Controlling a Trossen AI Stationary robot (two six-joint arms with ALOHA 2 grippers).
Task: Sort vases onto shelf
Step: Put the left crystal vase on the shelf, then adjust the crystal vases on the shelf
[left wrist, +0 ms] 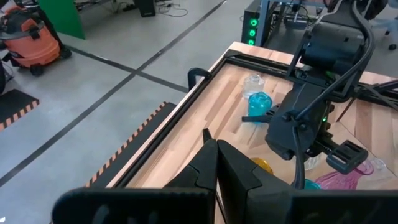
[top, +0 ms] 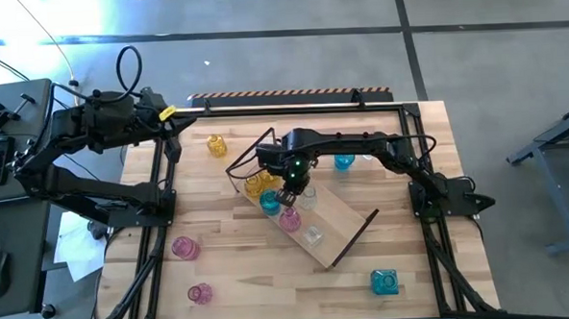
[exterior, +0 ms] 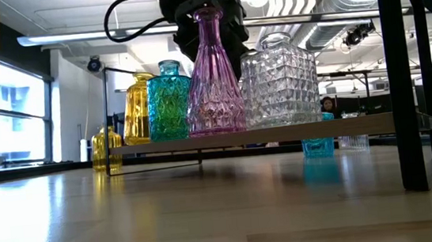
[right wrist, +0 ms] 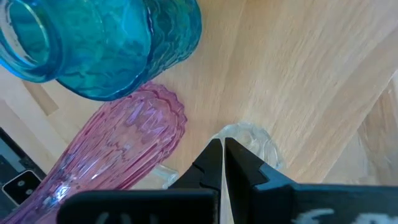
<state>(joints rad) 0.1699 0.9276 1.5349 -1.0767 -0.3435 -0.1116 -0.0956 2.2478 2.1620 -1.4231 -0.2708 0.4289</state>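
At the upper left of the high view the left gripper [top: 173,135] waits with fingers clenched on nothing, beside the table's far-left corner. Below it, two pink vases [top: 184,247] stand loose on the tabletop [top: 232,277] at lower left, and an amber vase [top: 216,145] sits alone near the upper edge. In the centre, the shelf [top: 340,220] lies diagonally, bearing in the low view a row of amber, teal vase [exterior: 169,100], tall pink vase [exterior: 213,77] and clear faceted vase [exterior: 279,81]. The right gripper [top: 288,190] hovers just above this row, fingers pressed together and empty, close to the clear vase. My judgement: a placement looks finished and the next fetch is due. Doing it well means rising straight up before swinging sideways, since the tall pink vase is close by and would tip easily. Farther right, a teal vase [top: 343,161] near the arm and another [top: 385,282] at lower right await sorting.
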